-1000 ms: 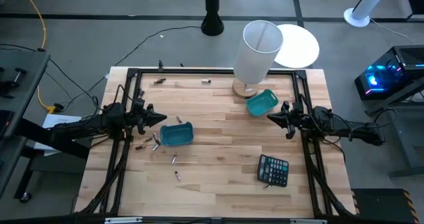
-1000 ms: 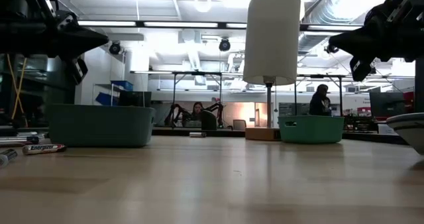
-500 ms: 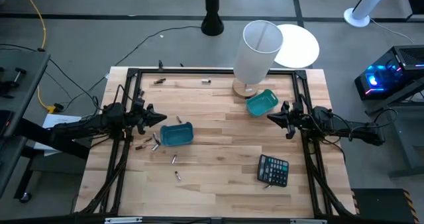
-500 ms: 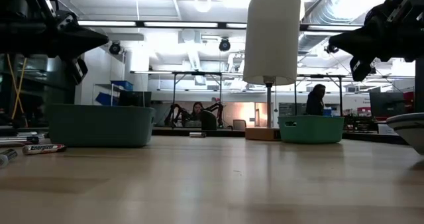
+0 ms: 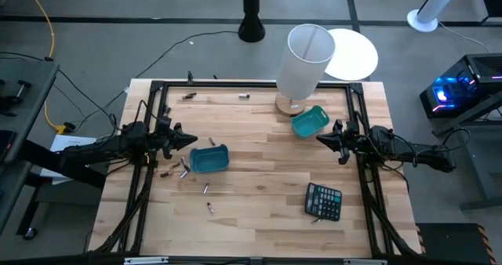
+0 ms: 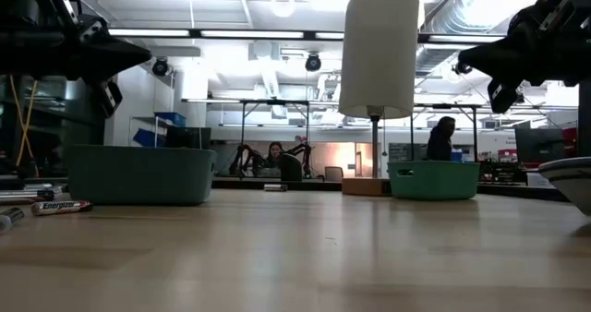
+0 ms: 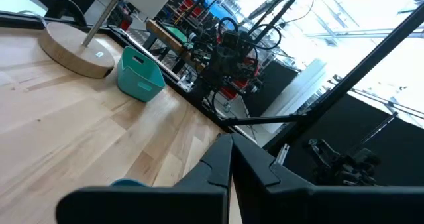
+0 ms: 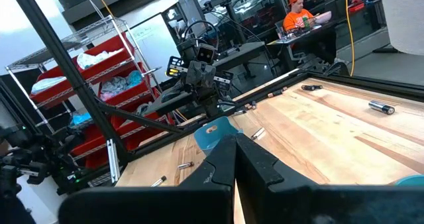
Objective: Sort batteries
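**op a:** closest to my low camera, at the left edge of the pale wooden table (image 5: 259,179), lies a dark cylinder battery with a printed label (image 6: 61,206), with a couple more beside it. from overhead i count a loose cluster of small thin batteries (image 5: 179,170) just beside the near teal plastic bin (image 5: 209,159), two strays (image 5: 209,197) further out on the bare wood, and a few (image 5: 216,97) along the far edge.

**op b:** how do you reckon they'll handle?

**op a:** my guess is stiff, smooth metal, light, and ready to roll. i'd pinch each one across its middle, fingers square to the long axis, so it can't squirt out endwise. the ones lying touching each other look awkward; i'd take an outlier first.

**op b:** and the grippers?

**op a:** left gripper (image 5: 188,139) hangs above the table just beside the near bin, fingers (image 7: 224,164) pressed together to a point, holding nothing. right gripper (image 5: 321,139) sits off the table by the second teal plastic bin (image 5: 310,121), its fingers (image 8: 233,159) likewise closed, with nothing between them and touching nothing.

**op b:** anything else in the way?

**op a:** a black calculator (image 5: 323,201) on the right side, and a white cylindrical lamp on a round wooden base (image 5: 302,65) at the back, the lamp well apart from the batteries but the calculator with one right against its edge.
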